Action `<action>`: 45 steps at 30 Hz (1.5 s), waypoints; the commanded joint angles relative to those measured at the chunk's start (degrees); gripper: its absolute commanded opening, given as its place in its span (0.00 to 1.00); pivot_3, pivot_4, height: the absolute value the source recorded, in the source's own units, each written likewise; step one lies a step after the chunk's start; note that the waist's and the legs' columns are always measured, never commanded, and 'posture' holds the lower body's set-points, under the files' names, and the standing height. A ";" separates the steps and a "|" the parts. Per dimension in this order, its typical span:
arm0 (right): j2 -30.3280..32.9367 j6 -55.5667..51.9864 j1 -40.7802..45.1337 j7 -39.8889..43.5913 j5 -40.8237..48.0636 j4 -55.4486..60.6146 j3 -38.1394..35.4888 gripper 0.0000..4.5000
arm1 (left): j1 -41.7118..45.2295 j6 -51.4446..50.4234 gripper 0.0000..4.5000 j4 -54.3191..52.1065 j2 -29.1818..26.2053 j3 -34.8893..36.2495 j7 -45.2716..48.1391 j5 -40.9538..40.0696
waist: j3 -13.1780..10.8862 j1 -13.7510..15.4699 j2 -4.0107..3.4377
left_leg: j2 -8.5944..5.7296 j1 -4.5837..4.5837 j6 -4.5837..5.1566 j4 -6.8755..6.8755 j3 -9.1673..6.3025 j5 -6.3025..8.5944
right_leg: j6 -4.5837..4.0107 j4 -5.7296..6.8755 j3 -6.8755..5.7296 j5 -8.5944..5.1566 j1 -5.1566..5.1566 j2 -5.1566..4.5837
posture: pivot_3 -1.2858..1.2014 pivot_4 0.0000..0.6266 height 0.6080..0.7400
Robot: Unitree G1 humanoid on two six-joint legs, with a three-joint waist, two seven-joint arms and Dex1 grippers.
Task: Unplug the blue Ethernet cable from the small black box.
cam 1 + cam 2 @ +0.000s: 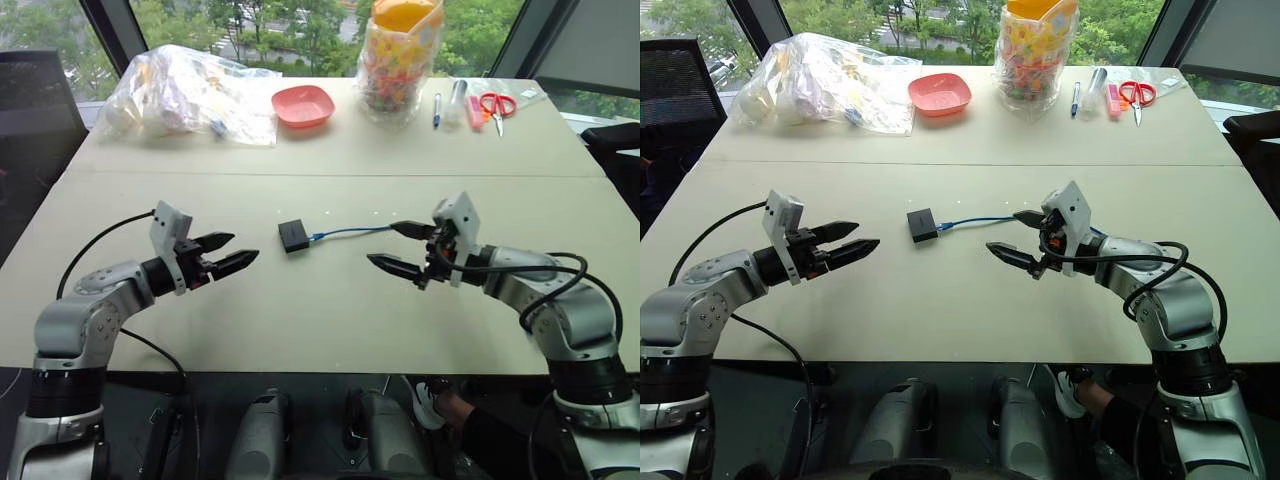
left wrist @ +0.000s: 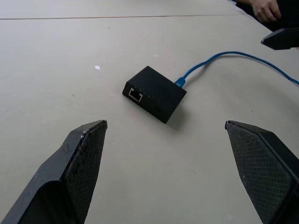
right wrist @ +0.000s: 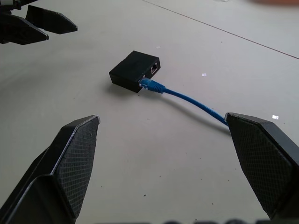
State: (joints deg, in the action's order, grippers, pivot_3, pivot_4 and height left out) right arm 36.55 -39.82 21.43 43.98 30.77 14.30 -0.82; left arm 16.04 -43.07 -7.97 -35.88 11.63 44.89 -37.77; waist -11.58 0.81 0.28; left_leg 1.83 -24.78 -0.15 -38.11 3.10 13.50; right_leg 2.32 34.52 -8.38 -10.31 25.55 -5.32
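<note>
Left eye view, both end effectors, left [image 1: 229, 253] and right [image 1: 397, 248], open, flanking small black box [image 1: 294, 236]; pink bowl [image 1: 303, 105] behind

The small black box [image 1: 293, 236] lies on the table [image 1: 330, 310] between the left gripper [image 1: 228, 252] and right gripper [image 1: 397, 248], ahead of both sets of fingertips. The Ethernet cable [image 1: 350, 232] is plugged into the box's side facing the right gripper and runs toward its fingers [image 1: 392, 266].
</note>
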 commanded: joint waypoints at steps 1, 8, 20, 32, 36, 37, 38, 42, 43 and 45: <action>-0.39 1.31 0.99 0.55 0.04 0.76 -0.58 1.00 | -0.18 1.25 0.95 -1.90 -0.51 1.21 0.39 -0.52 | 0.00 0.01 0.00 | 0.00 0.00 0.00 0.00 0.00 0.00 | 0.00 0.00 0.00 0.00 0.00 0.00 | 0.52 0.24 1.00; -0.83 1.76 0.13 0.36 -0.56 1.27 -0.28 1.00 | 0.55 1.37 0.95 -1.05 -0.31 1.59 0.54 -0.57 | 0.00 -0.03 0.00 | 0.00 0.00 0.00 0.00 0.01 0.00 | 0.01 0.01 0.00 0.01 0.00 0.00 | 0.52 0.24 1.00; -1.26 2.02 0.10 0.53 -1.21 0.75 0.05 1.00 | 3.51 5.35 0.95 4.69 -1.53 0.27 3.18 2.79 | 0.00 0.01 0.00 | 0.00 0.00 0.00 0.00 0.02 0.00 | 0.01 0.01 0.00 0.01 0.00 0.00 | 0.52 0.24 1.00; -4.12 11.74 9.98 6.35 -9.00 -15.96 6.97 1.00 | 13.30 11.91 0.95 20.95 -7.59 -8.27 17.74 11.23 | 0.00 -0.09 0.02 | 0.01 0.00 0.00 -0.01 0.08 0.00 | -0.01 0.02 0.01 0.01 0.04 0.04 | 0.52 0.24 1.00; -10.88 22.61 22.79 12.18 -14.94 -38.66 11.49 1.00 | 17.94 11.78 0.95 22.83 -6.83 -9.15 19.24 11.92 | -0.04 -0.56 0.04 | -0.01 0.01 0.01 -0.07 0.18 -0.02 | -0.13 -0.02 0.06 0.10 0.06 0.11 | 0.52 0.24 1.00; -12.44 25.08 25.52 13.36 -16.14 -44.08 12.07 1.00 | 17.87 11.36 0.95 22.14 -6.57 -8.75 18.83 11.62 | -0.04 -0.62 0.04 | 0.01 0.02 0.02 -0.06 0.17 -0.02 | -0.09 0.03 0.10 0.13 0.06 0.13 | 0.52 0.24 1.00; -14.13 27.85 28.34 14.63 -17.62 -49.99 12.88 1.00 | 17.05 10.61 0.95 20.35 -6.40 -8.33 18.32 11.10 | -0.04 -0.78 0.04 | 0.00 0.02 0.02 -0.04 0.18 -0.02 | 0.08 0.05 0.12 0.22 0.07 0.15 | 0.52 0.24 1.00; -18.98 36.30 35.99 18.14 -22.60 -67.95 14.62 1.00 | 12.55 7.83 0.95 13.30 -5.98 -6.43 16.18 9.04 | -0.05 -1.46 0.05 | -0.03 0.02 0.06 0.03 0.47 0.00 | 0.02 0.57 0.33 0.23 0.25 0.14 | 0.52 0.24 1.00; -20.14 38.25 37.63 18.88 -24.55 -72.25 15.56 1.00 | 10.77 7.11 0.95 11.24 -5.81 -5.46 15.18 8.35 | -0.05 -1.61 0.05 | -0.03 0.01 0.05 0.04 0.56 0.00 | 0.02 0.58 0.33 0.23 0.29 0.15 | 0.52 0.24 1.00; -22.09 41.46 40.19 19.70 -28.38 -79.26 17.34 1.00 | 7.51 5.69 0.95 7.54 -5.58 -3.59 13.16 7.14 | -0.05 -1.75 0.06 | -0.02 0.02 0.05 0.05 0.68 0.00 | 0.02 0.57 0.42 0.23 0.37 0.14 | 0.52 0.24 1.00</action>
State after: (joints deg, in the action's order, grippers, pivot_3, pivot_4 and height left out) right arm 15.64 -1.49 59.22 62.34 5.58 -60.72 15.25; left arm 24.62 -36.39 3.73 -41.27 4.83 59.56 -28.67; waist -11.63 -0.94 0.34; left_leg 1.82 -24.76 -0.10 -38.07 3.83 13.49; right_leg 2.34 35.09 -7.91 -10.08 25.98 -5.20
